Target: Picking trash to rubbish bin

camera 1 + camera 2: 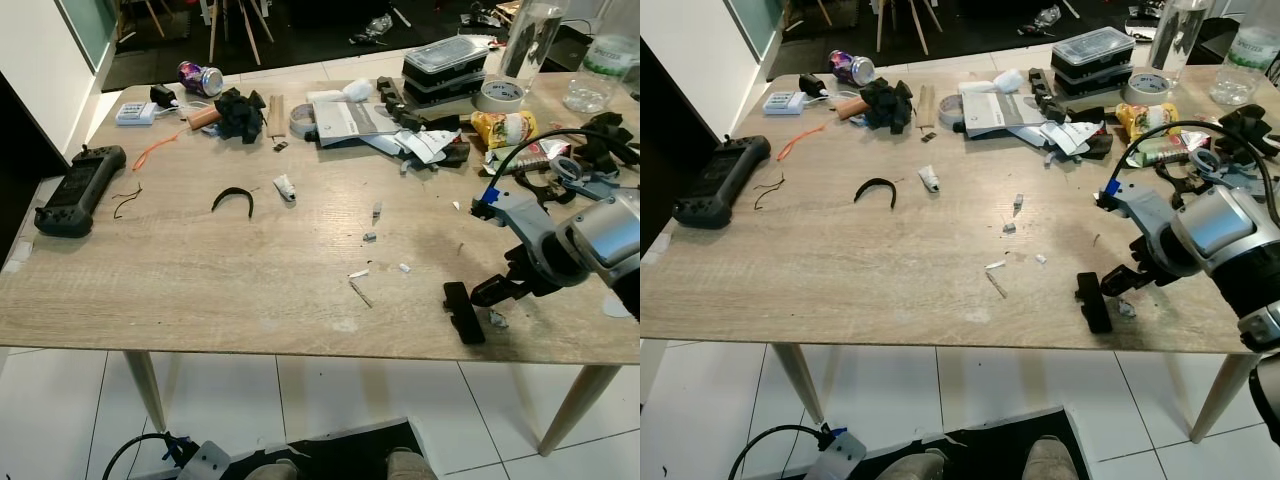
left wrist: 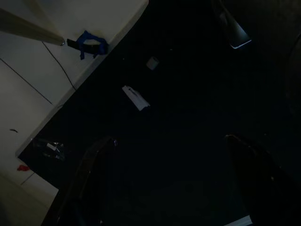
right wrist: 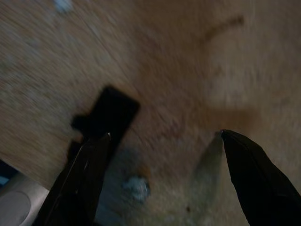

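Head views: evenly lit, sharp, soft diffuse light from above. Table [image 1: 200, 270] shows little glare; short soft shadows sit under the clutter. Floor [image 1: 60, 400] tiles are bright, and the far background is dark. Left wrist view: very dim, mostly black, with pale floor lit at one corner. Right wrist view: motion-blurred, warm and dim; wood grain smeared, fingers [image 3: 80, 183] near-silhouette with soft shadows.

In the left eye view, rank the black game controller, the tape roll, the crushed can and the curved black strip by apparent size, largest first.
1. black game controller
2. tape roll
3. crushed can and curved black strip: they look alike, and the can sits farther back, so unranked.
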Robot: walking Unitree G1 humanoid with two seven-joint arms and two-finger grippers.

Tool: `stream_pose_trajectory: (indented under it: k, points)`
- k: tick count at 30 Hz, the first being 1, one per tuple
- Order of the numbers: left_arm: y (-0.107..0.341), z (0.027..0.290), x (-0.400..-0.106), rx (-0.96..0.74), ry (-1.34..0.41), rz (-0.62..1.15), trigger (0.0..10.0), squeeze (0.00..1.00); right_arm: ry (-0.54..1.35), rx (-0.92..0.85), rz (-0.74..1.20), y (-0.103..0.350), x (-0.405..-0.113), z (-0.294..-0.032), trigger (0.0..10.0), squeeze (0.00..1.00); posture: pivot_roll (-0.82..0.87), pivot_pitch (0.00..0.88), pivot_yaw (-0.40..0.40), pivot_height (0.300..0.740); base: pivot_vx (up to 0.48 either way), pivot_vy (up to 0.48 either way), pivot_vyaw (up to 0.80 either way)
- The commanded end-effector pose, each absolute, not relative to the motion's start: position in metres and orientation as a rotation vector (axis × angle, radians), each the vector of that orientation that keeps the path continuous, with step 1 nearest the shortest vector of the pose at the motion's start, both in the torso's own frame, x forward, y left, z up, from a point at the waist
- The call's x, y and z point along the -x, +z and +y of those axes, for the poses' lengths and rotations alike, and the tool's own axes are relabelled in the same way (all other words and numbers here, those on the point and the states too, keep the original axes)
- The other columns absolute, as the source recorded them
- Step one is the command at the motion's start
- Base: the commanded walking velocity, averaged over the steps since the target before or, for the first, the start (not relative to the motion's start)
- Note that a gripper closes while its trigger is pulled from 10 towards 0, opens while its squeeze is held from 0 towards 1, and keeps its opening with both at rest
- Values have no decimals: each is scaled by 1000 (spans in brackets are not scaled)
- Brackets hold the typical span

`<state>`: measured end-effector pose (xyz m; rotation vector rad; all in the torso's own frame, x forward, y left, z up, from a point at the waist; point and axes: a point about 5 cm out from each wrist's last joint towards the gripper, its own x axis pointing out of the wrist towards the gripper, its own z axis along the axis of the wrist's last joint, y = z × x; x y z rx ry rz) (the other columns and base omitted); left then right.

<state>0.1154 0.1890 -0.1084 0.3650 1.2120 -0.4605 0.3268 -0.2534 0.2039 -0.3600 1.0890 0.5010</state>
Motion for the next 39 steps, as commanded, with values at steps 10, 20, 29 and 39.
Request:
stream_pose_trajectory:
  k: [10,20,29,39]
  points:
    - [-111,153,-112,-296,-557,1181,10000,0,604,370,1086,213,-326,-236,10000,0,-219,118,0,740,0,0,0]
    - [-112,151,-112,-293,-554,1181,10000,0,717,423,1138,212,-314,-220,10000,0,-221,123,-6,740,0,0,0]
    - [-113,151,-107,-286,-549,1194,10000,0,725,632,1237,199,-296,-232,10000,0,-220,126,-16,740,0,0,0]
    - [-114,149,-105,-281,-546,1195,10000,0,710,613,1217,202,-301,-228,10000,0,-221,128,-20,740,0,0,0]
